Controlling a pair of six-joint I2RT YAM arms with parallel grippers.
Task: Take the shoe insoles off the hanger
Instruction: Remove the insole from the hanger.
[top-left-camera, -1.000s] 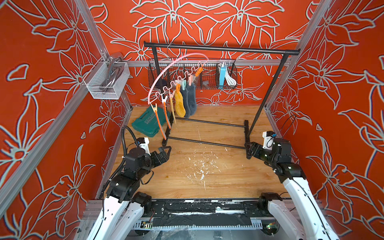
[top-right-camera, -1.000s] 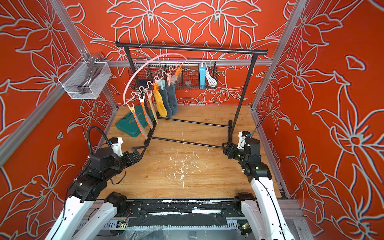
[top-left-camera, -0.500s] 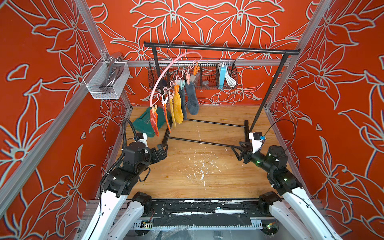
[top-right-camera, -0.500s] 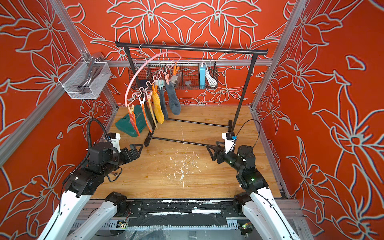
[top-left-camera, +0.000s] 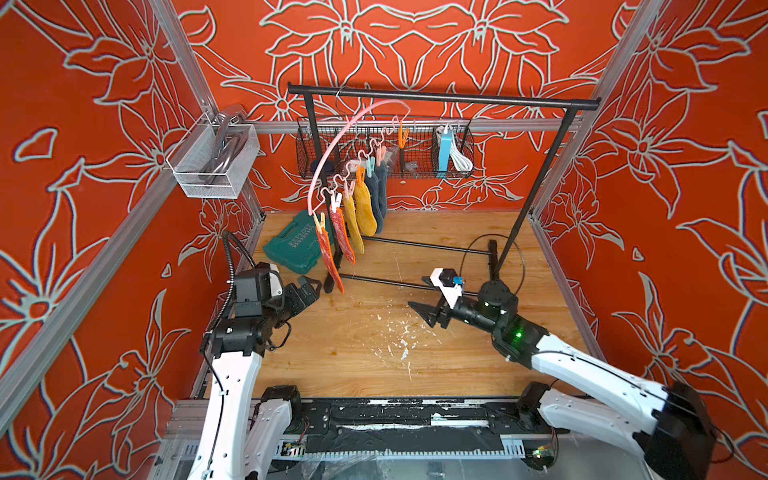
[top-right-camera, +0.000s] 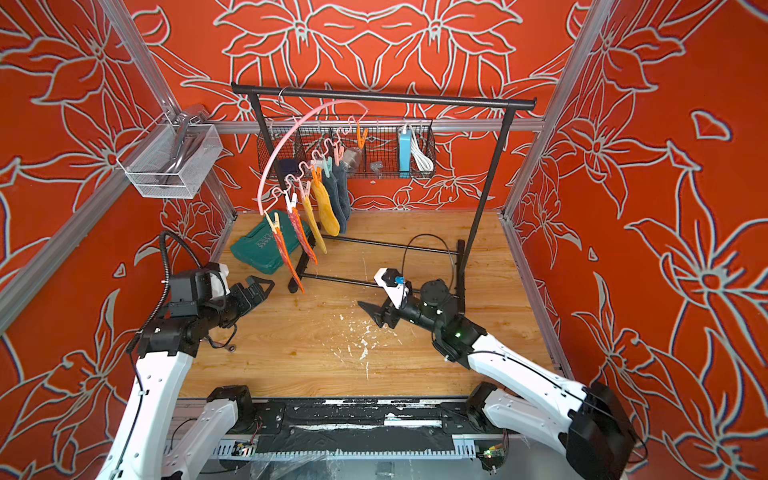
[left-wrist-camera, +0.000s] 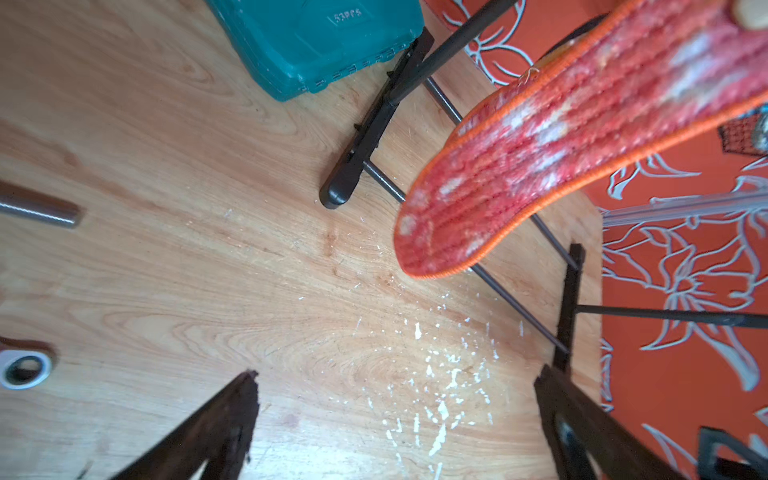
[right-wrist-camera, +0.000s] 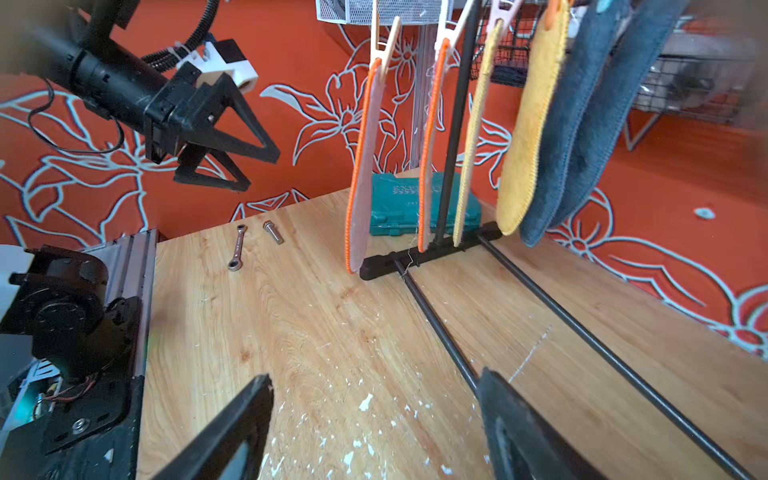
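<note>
The pink arched hanger (top-left-camera: 332, 141) hooks on the black rail, and several shoe insoles are pegged to its wavy bar. Nearest the front are two red-white insoles (top-left-camera: 328, 253), then two mustard yellow (top-left-camera: 365, 208), then two dark grey (top-left-camera: 380, 191). My left gripper (top-left-camera: 311, 291) is open and empty, just left of the front red insole's tip (left-wrist-camera: 540, 158) and not touching it. My right gripper (top-left-camera: 419, 311) is open and empty over the middle of the floor, pointing left toward the insoles (right-wrist-camera: 365, 166). It is well short of them.
The black garment rack (top-left-camera: 440, 97) has floor bars (top-left-camera: 415, 282) running between the arms. A teal tool case (top-left-camera: 297, 247) lies behind the left gripper. A wrench (right-wrist-camera: 237, 253) and a bolt (right-wrist-camera: 272, 232) lie on the wood. Wire baskets (top-left-camera: 216, 162) hang on the walls.
The right arm swung from the right wall leftward to mid-floor, and its jaws widened a little. The hanger and its insoles swayed. The left gripper edged to the left.
</note>
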